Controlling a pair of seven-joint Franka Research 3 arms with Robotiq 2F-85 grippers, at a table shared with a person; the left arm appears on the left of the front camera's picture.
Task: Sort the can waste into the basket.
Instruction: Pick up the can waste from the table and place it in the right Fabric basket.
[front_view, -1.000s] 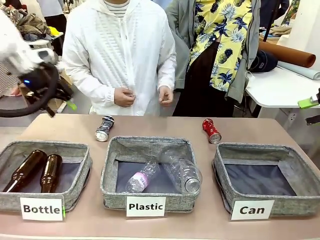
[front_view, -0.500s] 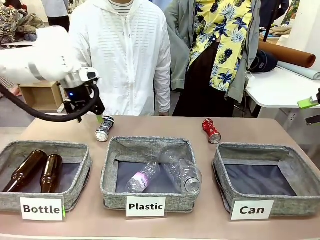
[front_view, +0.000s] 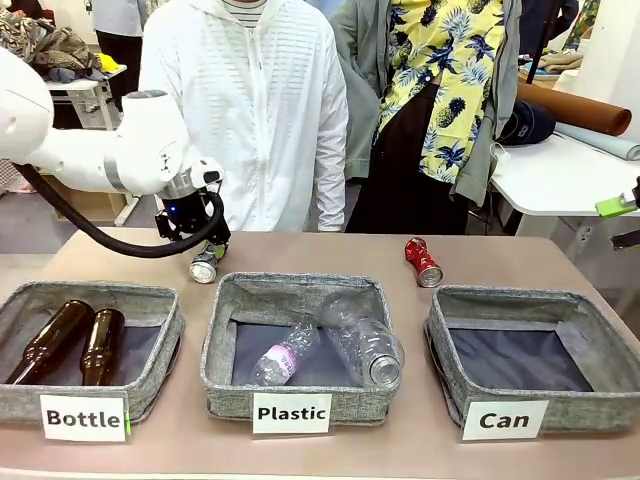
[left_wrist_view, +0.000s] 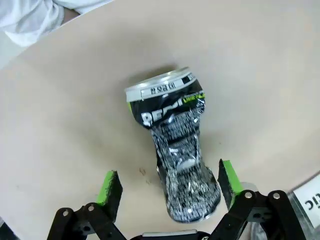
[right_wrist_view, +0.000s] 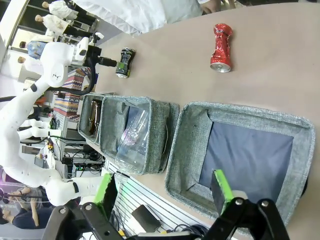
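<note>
Silver can (left_wrist_view: 172, 145): lies on its side on the bare table (left_wrist_view: 60, 125), crushed thin at the waist. It is just beyond the far left corner of the Plastic bin (front_view: 296, 289).
Left gripper (left_wrist_view: 170, 184): open and low over the can. Its green pads (left_wrist_view: 111, 187) stand either side of the can's nearer end with a gap on each side, and we make out no contact.
Why this line-up: the jaws straddle the can across its width, not its length. We judge a close would pinch the body rather than fight the stiff rims.
Can basket (front_view: 530, 297): the right-hand bin, dark lining bare, no can in it.
Red can (front_view: 423, 262): on its side on the table, near the basket's far left corner but outside it, with nothing close to it.
Right gripper (right_wrist_view: 164, 192): jaws wide and holding nothing, looking over the Can basket from the robot's side. We take it as kept clear of the left arm's work.
Person (front_view: 245, 120): stands at the far edge behind the silver can, no hand on the table.
Step in hand: our reading is the grasp of the silver can; neither can is sorted yet.
Next move: settle, close, lift, then a long carry rightward past the Plastic bin.
Risk: the pads sit near one end, so the can may roll or swing out.
</note>
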